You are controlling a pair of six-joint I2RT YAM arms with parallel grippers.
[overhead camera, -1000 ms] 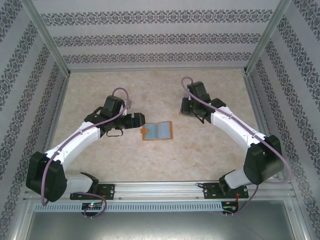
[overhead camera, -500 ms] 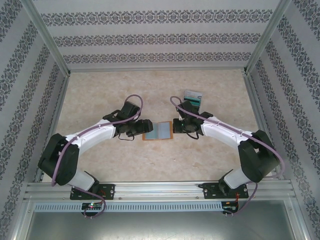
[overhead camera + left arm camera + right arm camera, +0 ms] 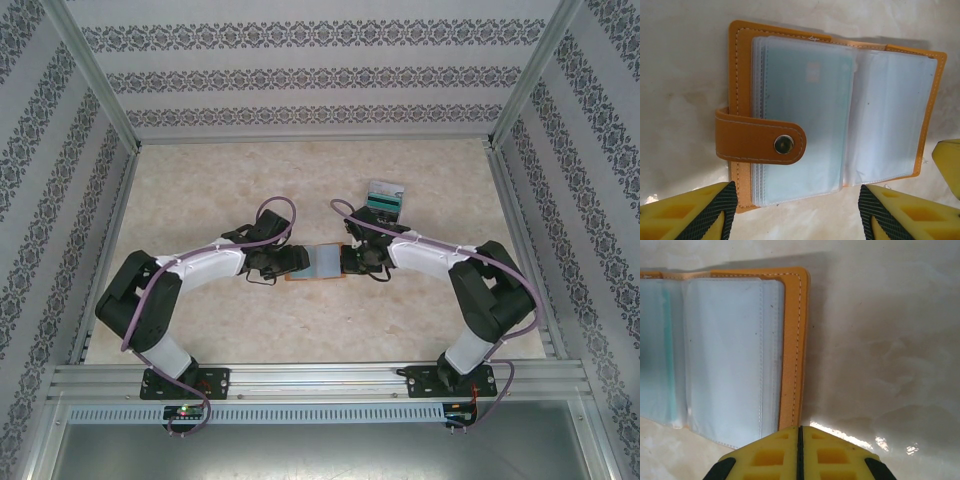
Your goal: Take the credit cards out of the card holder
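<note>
One card already out: card holder (image 3: 315, 262) lies open mid-table, teal credit card (image 3: 805, 110) inside its clear sleeve. Left gripper (image 3: 797, 212) jaws parted, empty; right gripper (image 3: 800, 450) clenched on nothing at the holder's right edge.

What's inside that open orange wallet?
Inside the wallet are clear plastic sleeves. A pale teal card shows through the top sleeve, partly under the snap strap. Any cards in the sleeves behind it are covered.

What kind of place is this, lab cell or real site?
Most likely a lab data-collection cell, not a real workplace. An aluminium-profile frame is boxed in by patterned wall panels. Two robot arms are bolted to a rail. A card holder is staged on a marble-look tabletop.
</note>
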